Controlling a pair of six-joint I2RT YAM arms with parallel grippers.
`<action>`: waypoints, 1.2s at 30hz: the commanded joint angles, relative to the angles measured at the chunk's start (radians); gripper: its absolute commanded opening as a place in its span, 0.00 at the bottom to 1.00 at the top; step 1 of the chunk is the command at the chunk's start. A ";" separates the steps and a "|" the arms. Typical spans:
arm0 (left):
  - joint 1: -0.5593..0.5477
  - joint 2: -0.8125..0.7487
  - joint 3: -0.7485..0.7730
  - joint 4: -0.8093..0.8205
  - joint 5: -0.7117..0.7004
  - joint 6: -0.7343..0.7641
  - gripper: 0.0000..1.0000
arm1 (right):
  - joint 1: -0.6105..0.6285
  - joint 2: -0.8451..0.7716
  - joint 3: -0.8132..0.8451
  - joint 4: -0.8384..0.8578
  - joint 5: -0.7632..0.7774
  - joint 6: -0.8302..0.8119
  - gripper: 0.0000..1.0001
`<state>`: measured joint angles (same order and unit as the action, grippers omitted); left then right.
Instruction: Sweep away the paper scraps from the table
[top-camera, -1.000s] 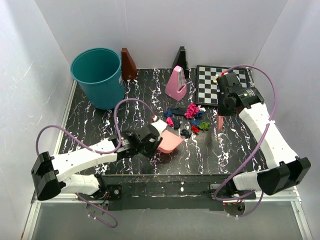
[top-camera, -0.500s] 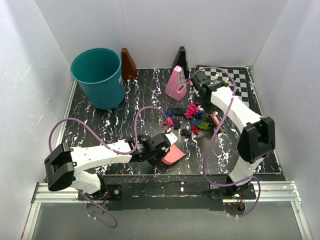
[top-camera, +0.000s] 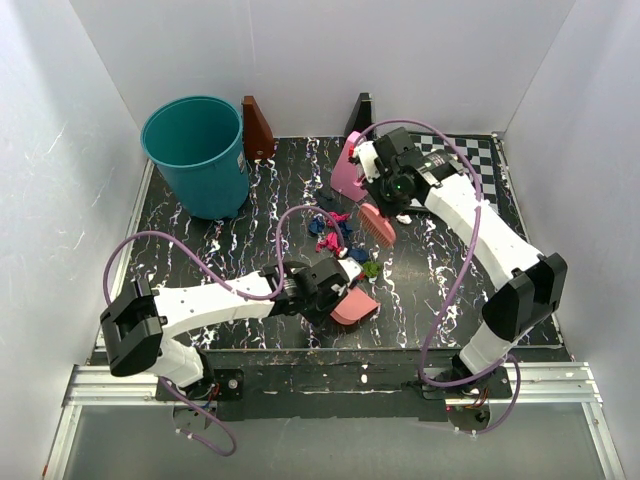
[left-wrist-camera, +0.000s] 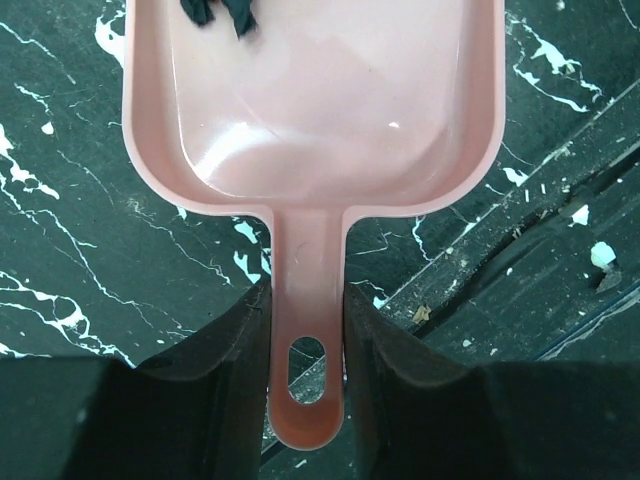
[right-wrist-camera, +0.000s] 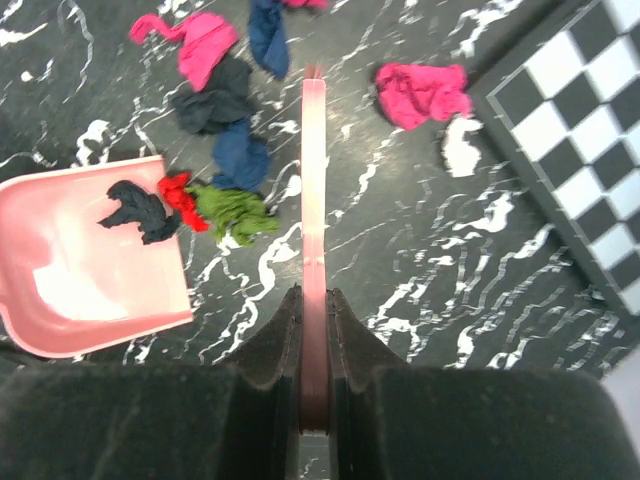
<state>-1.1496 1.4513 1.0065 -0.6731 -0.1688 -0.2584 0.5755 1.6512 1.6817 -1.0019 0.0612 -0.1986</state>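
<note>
Pink dustpan (left-wrist-camera: 310, 120) pinched by left hand (left-wrist-camera: 305, 370), brush (right-wrist-camera: 313, 200) by right hand (right-wrist-camera: 313, 400); fast stroke could flick scraps (right-wrist-camera: 235, 215) past its lip.

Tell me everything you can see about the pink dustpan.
The dustpan is glossy pink plastic: a shallow rectangular pan with a raised rim and a short flat handle with a hanging hole. It rests on the black marbled table, the left gripper shut on its handle. One dark paper scrap lies just inside its open mouth.
</note>
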 joint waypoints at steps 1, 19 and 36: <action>0.033 -0.011 0.029 0.003 0.017 -0.033 0.00 | -0.005 -0.002 0.087 -0.029 0.152 -0.041 0.01; 0.051 0.041 0.006 0.070 -0.052 -0.068 0.00 | 0.092 0.128 0.013 -0.038 -0.015 -0.148 0.01; 0.051 -0.017 -0.097 0.181 -0.093 -0.062 0.00 | 0.204 -0.119 -0.001 -0.168 -0.066 -0.026 0.01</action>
<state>-1.1084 1.4990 0.9634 -0.5484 -0.2295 -0.3210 0.7818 1.6207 1.6283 -1.1263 -0.0784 -0.2943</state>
